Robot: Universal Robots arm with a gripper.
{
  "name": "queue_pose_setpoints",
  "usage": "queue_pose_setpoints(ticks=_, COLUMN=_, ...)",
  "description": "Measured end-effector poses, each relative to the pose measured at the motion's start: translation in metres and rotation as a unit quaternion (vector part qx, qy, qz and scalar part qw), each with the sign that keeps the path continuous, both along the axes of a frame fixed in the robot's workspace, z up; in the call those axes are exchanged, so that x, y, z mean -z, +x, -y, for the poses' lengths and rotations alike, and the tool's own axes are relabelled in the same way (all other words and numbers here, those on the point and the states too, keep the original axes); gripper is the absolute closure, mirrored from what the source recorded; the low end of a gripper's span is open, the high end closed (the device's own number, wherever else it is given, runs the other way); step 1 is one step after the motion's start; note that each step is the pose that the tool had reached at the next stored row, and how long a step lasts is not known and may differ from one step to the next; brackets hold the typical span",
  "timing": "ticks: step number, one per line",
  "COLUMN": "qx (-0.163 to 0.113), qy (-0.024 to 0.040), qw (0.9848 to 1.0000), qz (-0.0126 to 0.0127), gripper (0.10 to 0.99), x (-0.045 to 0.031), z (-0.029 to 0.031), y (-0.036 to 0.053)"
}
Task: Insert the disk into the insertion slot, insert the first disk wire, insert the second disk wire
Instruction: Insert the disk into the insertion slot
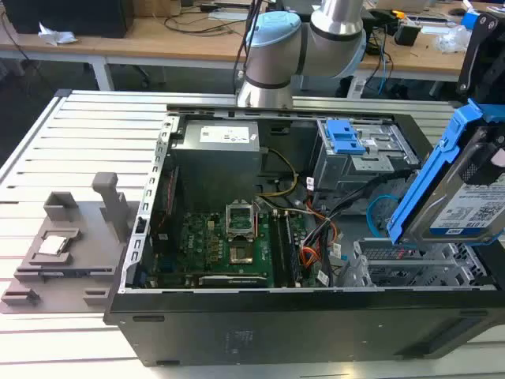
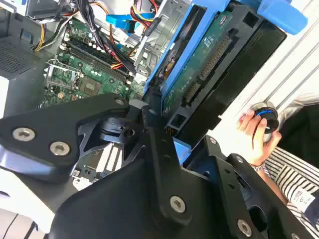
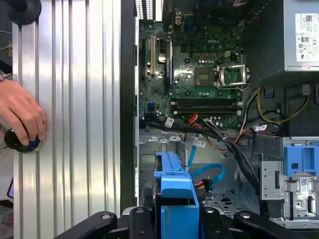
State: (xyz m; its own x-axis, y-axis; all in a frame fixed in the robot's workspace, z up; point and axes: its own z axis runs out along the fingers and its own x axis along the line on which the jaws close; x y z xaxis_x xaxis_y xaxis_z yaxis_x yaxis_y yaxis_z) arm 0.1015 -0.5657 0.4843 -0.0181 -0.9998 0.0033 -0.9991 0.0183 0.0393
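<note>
Gripper (image 3: 177, 220) holds the disk (image 1: 465, 197) above the case (image 1: 276, 332) on a slatted table (image 1: 79, 142).

The end effector (image 3: 177, 226) clasps the disk (image 3: 175, 191) by its bright blue carrier over the open computer case (image 3: 127, 99). The second disk wire (image 3: 205, 169) curls in a light-blue loop just beside it, and the first disk wire (image 3: 194, 119) lies near the green motherboard (image 3: 199, 74). A person's hand (image 3: 22, 117) rests on a dark round knob (image 3: 20, 142) on the ribbed metal worktop (image 3: 79, 99) beside the case.
</note>
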Motion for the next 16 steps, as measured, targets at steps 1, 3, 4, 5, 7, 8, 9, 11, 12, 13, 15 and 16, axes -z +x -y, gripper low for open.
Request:
queue_pose_setpoints(ticks=1, qx=0.0, qy=0.0, qw=1.0, qz=0.0, gripper=0.722, x=0.0002, z=0.0, y=0.0)
queue_pose_setpoints(ticks=3, qx=0.0, qy=0.0, qw=1.0, qz=0.0, gripper=0.722, x=0.0035, z=0.0, y=0.0)
queue_pose_setpoints(ticks=4, qx=0.0, qy=0.0, qw=1.0, qz=0.0, gripper=0.722, x=0.0041, z=0.0, y=0.0)
queue_pose_setpoints(ticks=5, qx=0.0, qy=0.0, qw=1.0, qz=0.0, gripper=0.722, x=0.0048, z=0.0, y=0.0)
queue_pose_setpoints(ticks=7, qx=0.0, qy=0.0, qw=1.0, qz=0.0, gripper=0.722, x=0.0061, z=0.0, y=0.0)
queue_pose_setpoints(ticks=8, qx=0.0, qy=0.0, qw=1.0, qz=0.0, gripper=0.722, x=0.0071, z=0.0, y=0.0)
queue_pose_setpoints(ticks=9, qx=0.0, qy=0.0, qw=1.0, qz=0.0, gripper=0.722, x=0.0081, z=0.0, y=0.0)
queue_pose_setpoints(ticks=11, qx=0.0, qy=0.0, qw=1.0, qz=0.0, gripper=0.722, x=0.0097, z=0.0, y=0.0)
queue_pose_setpoints(ticks=12, qx=0.0, qy=0.0, qw=1.0, qz=0.0, gripper=0.722, x=0.0103, z=0.0, y=0.0)
queue_pose_setpoints(ticks=13, qx=0.0, qy=0.0, qw=1.0, qz=0.0, gripper=0.722, x=0.0113, z=0.0, y=0.0)
queue_pose_setpoints(ticks=15, qx=0.0, qy=0.0, qw=1.0, qz=0.0, gripper=0.722, x=0.0151, z=0.0, y=0.0)
queue_pose_setpoints(ticks=16, qx=0.0, qy=0.0, qw=1.0, qz=0.0, gripper=0.722, x=0.0161, z=0.0, y=0.0)
